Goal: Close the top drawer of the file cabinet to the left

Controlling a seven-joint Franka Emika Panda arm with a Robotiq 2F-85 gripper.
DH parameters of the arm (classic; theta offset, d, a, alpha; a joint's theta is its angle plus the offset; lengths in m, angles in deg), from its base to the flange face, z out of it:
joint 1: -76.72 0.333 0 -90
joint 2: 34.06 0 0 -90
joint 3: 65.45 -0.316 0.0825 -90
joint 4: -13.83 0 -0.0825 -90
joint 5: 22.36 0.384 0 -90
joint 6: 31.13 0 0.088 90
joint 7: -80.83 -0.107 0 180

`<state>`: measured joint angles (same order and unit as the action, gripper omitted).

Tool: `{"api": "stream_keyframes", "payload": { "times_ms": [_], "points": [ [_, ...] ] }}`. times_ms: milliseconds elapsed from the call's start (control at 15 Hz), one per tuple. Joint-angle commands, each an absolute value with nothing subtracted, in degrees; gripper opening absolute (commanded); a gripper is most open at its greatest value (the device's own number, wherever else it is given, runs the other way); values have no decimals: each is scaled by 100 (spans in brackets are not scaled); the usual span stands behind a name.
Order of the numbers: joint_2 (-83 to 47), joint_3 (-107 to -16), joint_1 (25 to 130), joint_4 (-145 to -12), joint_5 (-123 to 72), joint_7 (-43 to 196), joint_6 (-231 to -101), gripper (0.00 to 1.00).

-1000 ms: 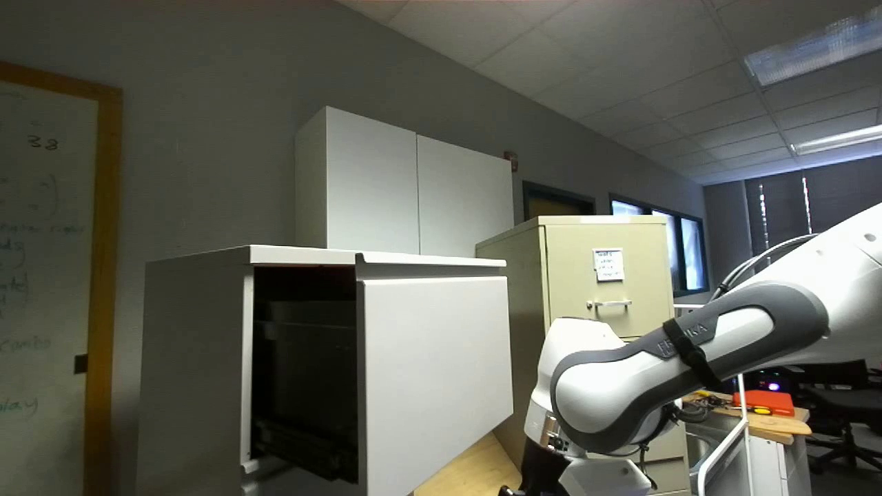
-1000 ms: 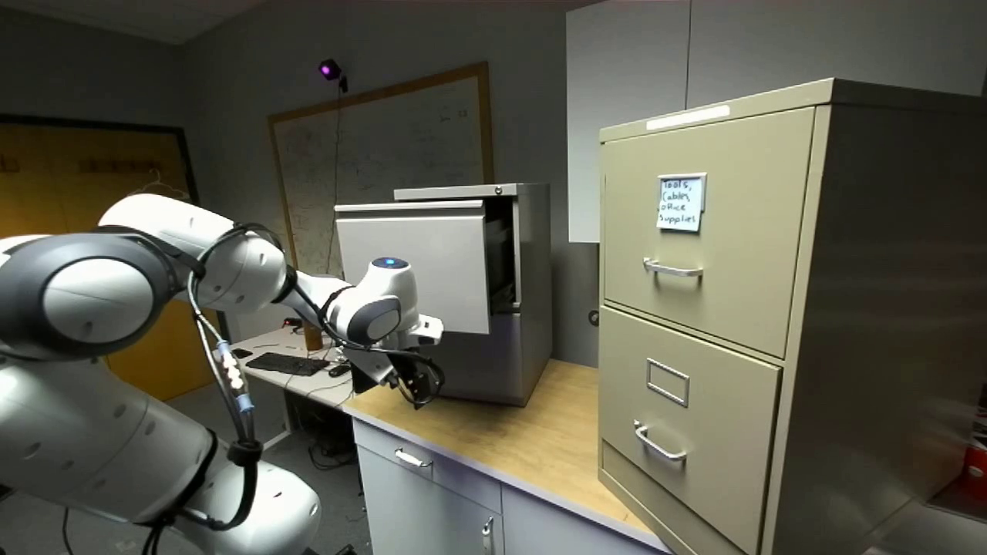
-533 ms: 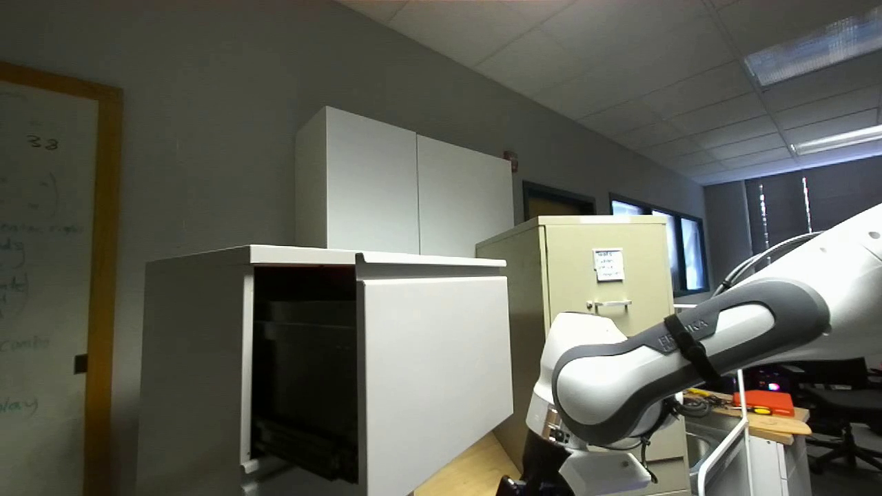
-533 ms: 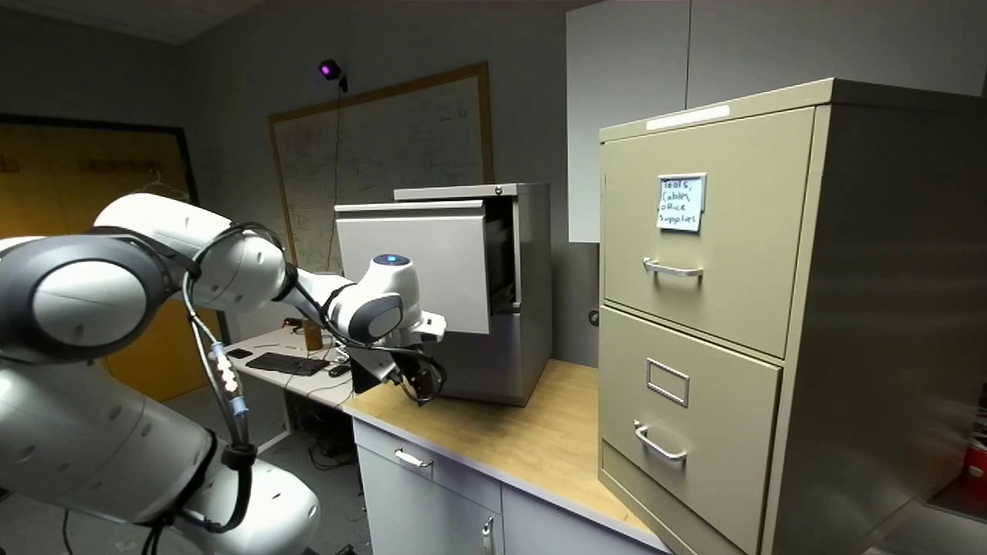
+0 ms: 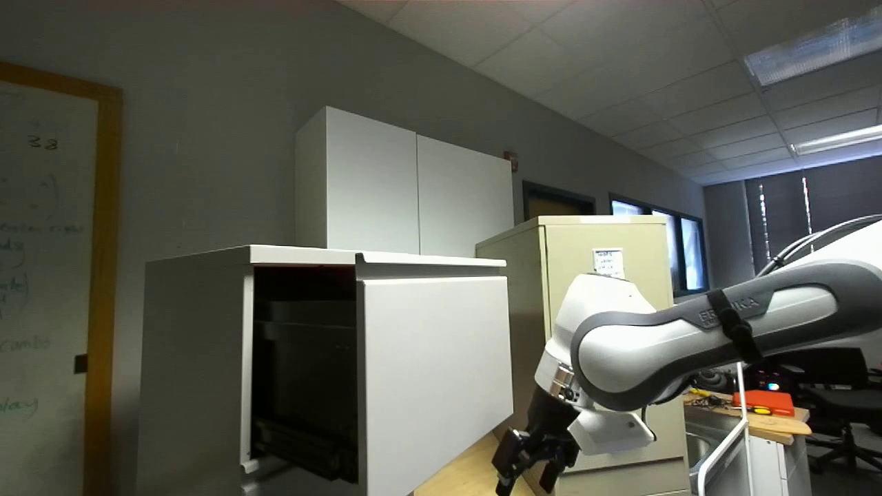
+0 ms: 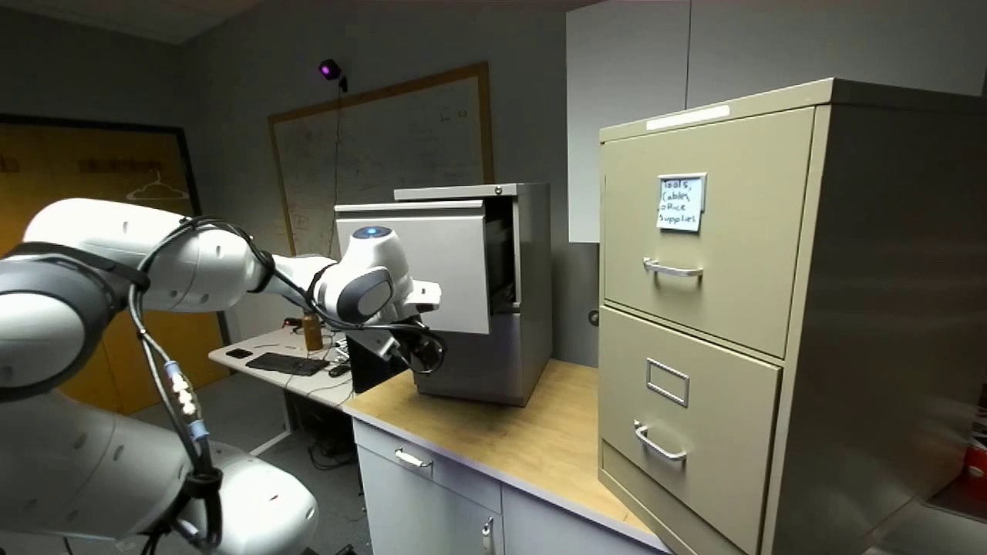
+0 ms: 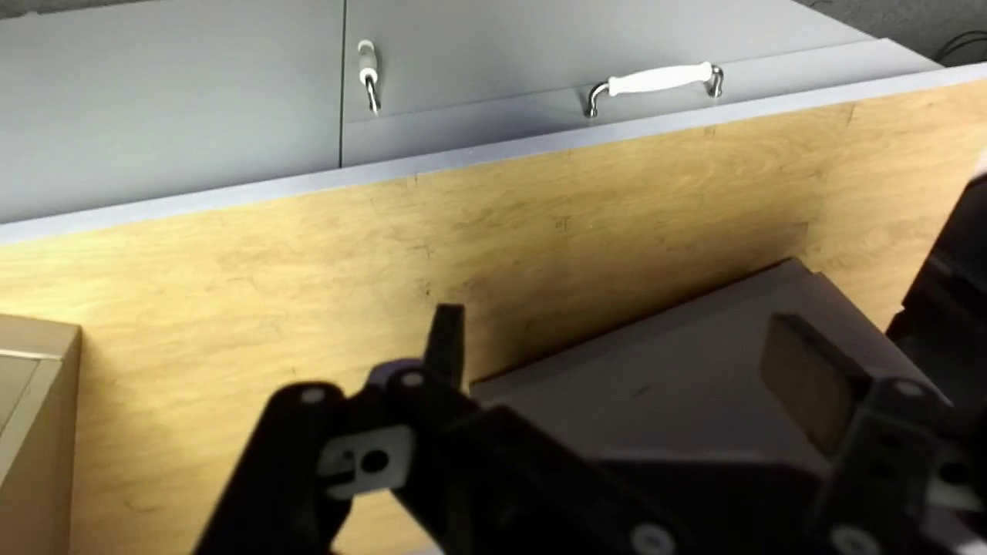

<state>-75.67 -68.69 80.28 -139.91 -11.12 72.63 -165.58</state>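
The file cabinet (image 5: 193, 358), white-grey, stands on the wooden counter; it also shows in an exterior view (image 6: 536, 324). Its top drawer (image 5: 437, 372) is pulled well out, with a dark inside; the flat front shows in an exterior view (image 6: 455, 262), partly behind the arm. My gripper (image 5: 527, 481) is open and empty, fingers pointing down, in front of the drawer and apart from it, low beside its lower edge. In the wrist view the open fingers (image 7: 617, 335) are spread above a grey face of the cabinet (image 7: 663, 385) and the counter. The lower drawer is partly hidden by the wrist.
The beige cabinet (image 6: 717, 324) stands beside on the same counter (image 6: 493, 432) and shows in the wrist view (image 7: 38, 447). A white two-door cupboard (image 5: 372, 186) hangs on the wall. A desk with a keyboard (image 6: 289, 364) is behind the arm.
The arm and gripper have risen, mostly in the last half second, and more of the open gripper now shows in an exterior view. The top drawer has not moved.
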Motion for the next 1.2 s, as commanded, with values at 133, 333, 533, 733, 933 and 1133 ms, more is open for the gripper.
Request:
{"api": "stream_keyframes", "payload": {
  "times_ms": [133,333,533,733,933,1133],
  "points": [
    [-8189,-6948,8003,-13641,-1254,7237,-16532,59],
    [-8350,-6971,8113,-13454,-1179,7296,-16766,36],
    [-8374,-7004,8294,-13348,-1117,7371,-17292,12],
    [-8229,-7001,8552,-13256,-1066,7436,-17922,0],
    [-8029,-6985,8821,-13166,-1039,7466,-18490,1],
    [-7643,-6955,9096,-12944,-1000,7489,-18949,1]
  ]
}}
